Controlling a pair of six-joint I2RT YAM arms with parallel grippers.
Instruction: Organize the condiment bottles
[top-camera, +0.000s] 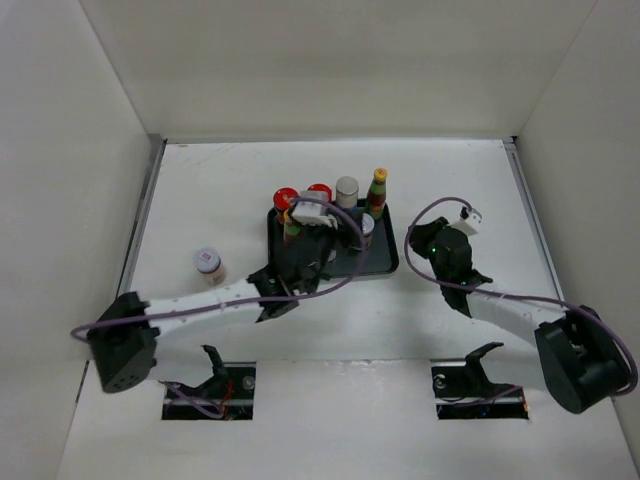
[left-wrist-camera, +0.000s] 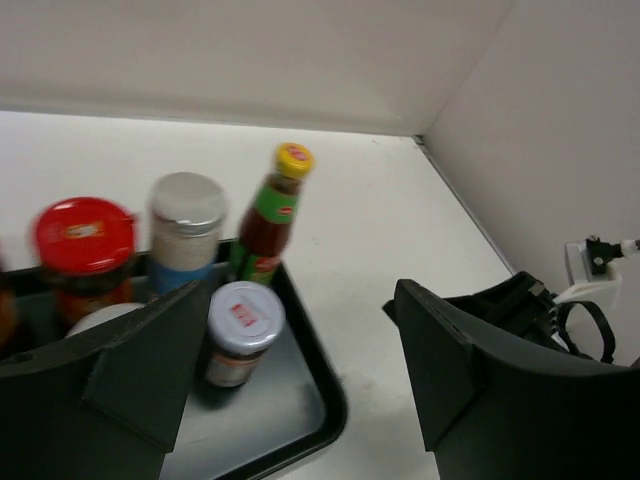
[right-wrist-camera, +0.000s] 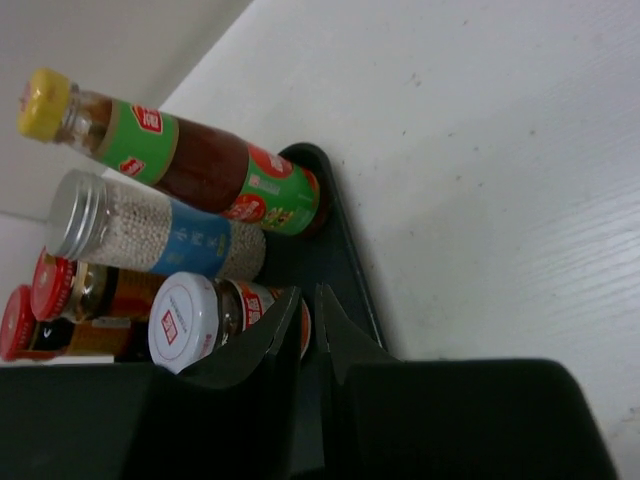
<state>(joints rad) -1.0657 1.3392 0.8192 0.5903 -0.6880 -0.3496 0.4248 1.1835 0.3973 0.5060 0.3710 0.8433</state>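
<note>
The black rectangular plastic tray (top-camera: 385, 262) on the white desk (top-camera: 450, 180) holds most of the condiment bottles. At its far right corner is a slim dark sauce bottle with a yellow cap (right-wrist-camera: 190, 155), whose green neck band carries a red logo too small to read. Next to it is a grey-capped shaker of pale grains (right-wrist-camera: 150, 235) with a blue label. Beside that are two red-lidded jars (top-camera: 286, 197), and nearer is a short jar with a pale lid (left-wrist-camera: 245, 318) with a red square sticker, its characters illegible. Only the top view shows another short pale-lidded jar (top-camera: 208, 263) on the desk left of the tray. The left hand (left-wrist-camera: 302, 300) is spread wide above the tray, gripping nothing. The right hand (right-wrist-camera: 308, 298), right of the tray, is pressed nearly together and empty.
</note>
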